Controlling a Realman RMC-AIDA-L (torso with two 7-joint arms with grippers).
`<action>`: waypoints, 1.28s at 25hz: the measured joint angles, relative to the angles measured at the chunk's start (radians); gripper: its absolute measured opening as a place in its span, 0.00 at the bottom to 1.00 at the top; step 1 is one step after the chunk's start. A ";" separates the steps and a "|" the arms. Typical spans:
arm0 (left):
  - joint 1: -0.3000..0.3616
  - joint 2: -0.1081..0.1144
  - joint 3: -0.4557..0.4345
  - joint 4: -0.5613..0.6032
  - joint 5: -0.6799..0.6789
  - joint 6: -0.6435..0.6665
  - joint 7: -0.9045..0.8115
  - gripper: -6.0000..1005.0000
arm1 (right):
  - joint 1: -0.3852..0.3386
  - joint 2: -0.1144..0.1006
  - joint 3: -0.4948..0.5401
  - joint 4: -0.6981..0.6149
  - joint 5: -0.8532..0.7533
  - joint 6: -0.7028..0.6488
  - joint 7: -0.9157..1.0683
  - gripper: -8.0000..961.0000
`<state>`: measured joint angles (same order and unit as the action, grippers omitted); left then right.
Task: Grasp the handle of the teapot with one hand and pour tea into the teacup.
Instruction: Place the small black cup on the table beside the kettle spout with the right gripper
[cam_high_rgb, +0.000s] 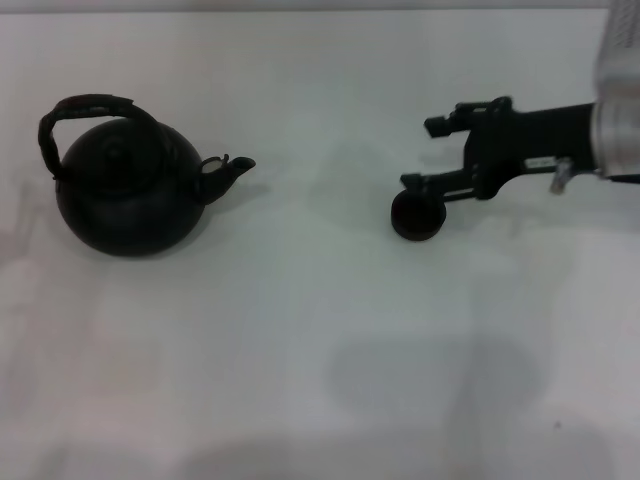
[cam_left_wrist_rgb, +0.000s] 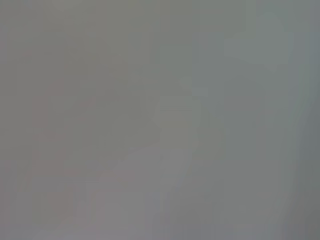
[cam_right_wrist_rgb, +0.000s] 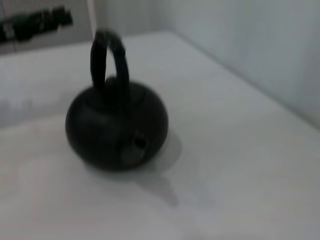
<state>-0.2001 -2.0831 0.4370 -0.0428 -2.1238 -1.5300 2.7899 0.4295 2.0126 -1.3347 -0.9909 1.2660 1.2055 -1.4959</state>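
Fingers (cam_high_rgb: 412, 181) of the right gripper (cam_high_rgb: 424, 153) stand spread wide, the nearer one just above the small round black teacup (cam_high_rgb: 416, 216), which sits on the white table (cam_high_rgb: 300, 330). Well apart, on the robot's left side of the table, rests the large round matte black teapot (cam_high_rgb: 128, 190), its spout toward the teacup, its arched wrapped handle (cam_high_rgb: 85, 110) upright and free
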 joint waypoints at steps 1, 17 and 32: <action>0.004 0.000 0.000 0.000 0.025 -0.017 0.001 0.74 | -0.003 0.000 0.021 -0.003 0.008 0.013 -0.007 0.88; -0.065 0.000 0.000 -0.035 0.228 0.015 0.000 0.73 | -0.020 -0.002 0.175 0.081 0.110 0.088 -0.130 0.88; -0.101 -0.004 -0.009 -0.074 0.212 0.101 0.005 0.73 | -0.015 -0.002 0.180 0.109 0.112 0.069 -0.149 0.88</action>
<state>-0.3006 -2.0873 0.4279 -0.1172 -1.9122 -1.4293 2.7950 0.4145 2.0111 -1.1551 -0.8817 1.3776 1.2747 -1.6445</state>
